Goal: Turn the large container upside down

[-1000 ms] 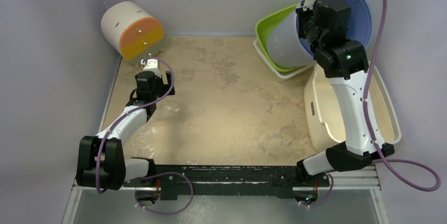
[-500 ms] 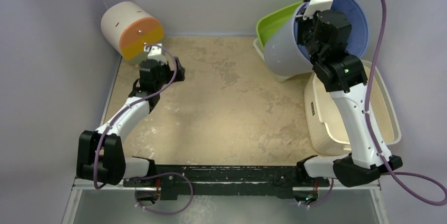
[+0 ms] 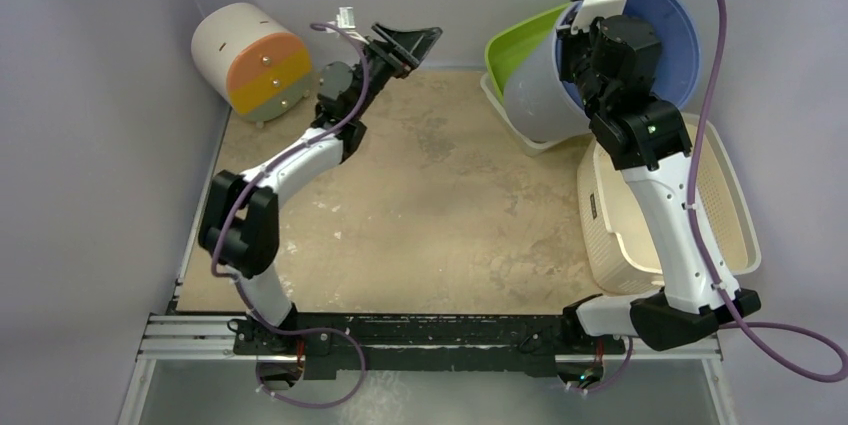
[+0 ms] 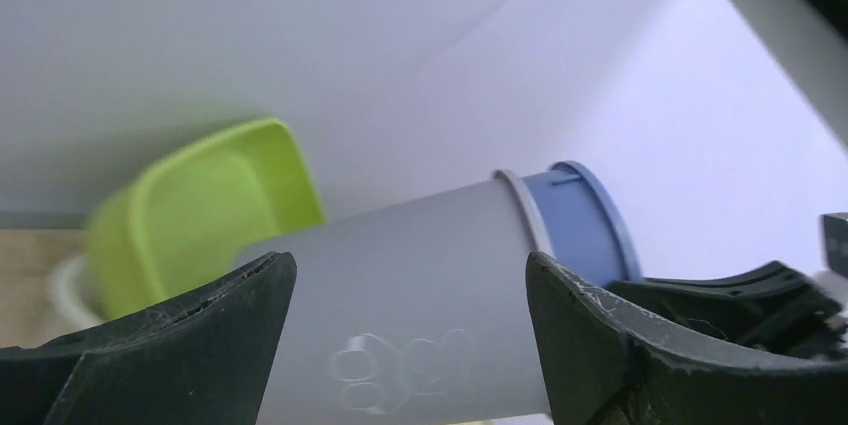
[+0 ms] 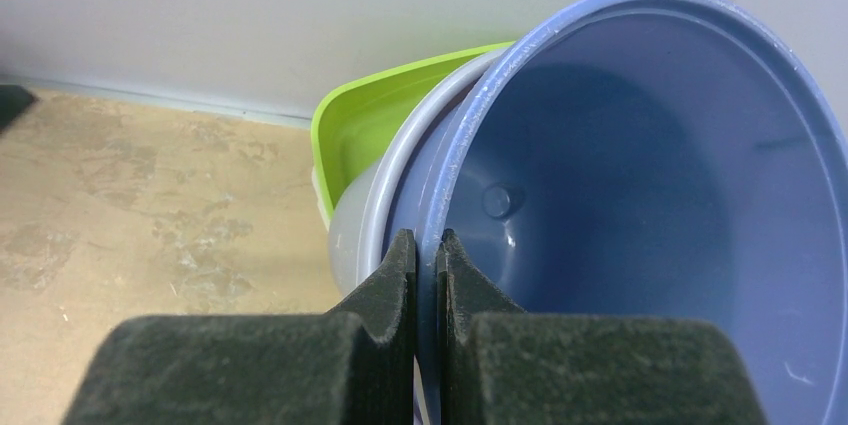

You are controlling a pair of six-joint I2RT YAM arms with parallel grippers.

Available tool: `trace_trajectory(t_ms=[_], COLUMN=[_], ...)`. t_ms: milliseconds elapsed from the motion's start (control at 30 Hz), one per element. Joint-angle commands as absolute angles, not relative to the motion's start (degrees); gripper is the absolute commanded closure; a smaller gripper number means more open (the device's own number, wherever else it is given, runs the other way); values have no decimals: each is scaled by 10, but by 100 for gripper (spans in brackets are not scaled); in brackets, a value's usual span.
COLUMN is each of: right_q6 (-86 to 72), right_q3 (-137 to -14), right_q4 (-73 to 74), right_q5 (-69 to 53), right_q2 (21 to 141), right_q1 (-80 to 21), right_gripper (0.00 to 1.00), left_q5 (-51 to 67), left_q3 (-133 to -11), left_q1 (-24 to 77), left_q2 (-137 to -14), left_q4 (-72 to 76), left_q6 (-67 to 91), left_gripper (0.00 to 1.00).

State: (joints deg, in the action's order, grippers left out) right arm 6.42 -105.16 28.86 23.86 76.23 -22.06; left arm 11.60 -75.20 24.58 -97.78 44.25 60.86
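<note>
Rim of the large container is pinched tight by the right gripper, so it hangs tilted over the green tub, mouth up and away, its base end pointing toward the left gripper, which is spread wide, well apart.

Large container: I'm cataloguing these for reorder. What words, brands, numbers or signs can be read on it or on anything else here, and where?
No text reads clearly in any view.
On the large container: a raised mark on its grey side, paw-like with loops, not legible as letters.
On the beige basket: a small dark tag on its wall, too small to read.
</note>
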Motion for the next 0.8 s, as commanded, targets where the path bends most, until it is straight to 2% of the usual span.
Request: trace_trajectory(t_ms=[0,433,767], right_q6=[74,63,57], right_q3=[-1070,-1069,-1073], right_q4=[198,197,192], right_q5=[233,206,186], right_q2=[743,753,754], right_q1=[-218,-218,-218], right_gripper=[100,100,100], left_q5=[147,181,124], left_q3=[-821,-1016,-1068], left_q1=[292,413,458], left_q2=[-1038,-1109,-1134], left_q4=[619,362,183], left_q6=[787,645,513], left_gripper=[15,20,25])
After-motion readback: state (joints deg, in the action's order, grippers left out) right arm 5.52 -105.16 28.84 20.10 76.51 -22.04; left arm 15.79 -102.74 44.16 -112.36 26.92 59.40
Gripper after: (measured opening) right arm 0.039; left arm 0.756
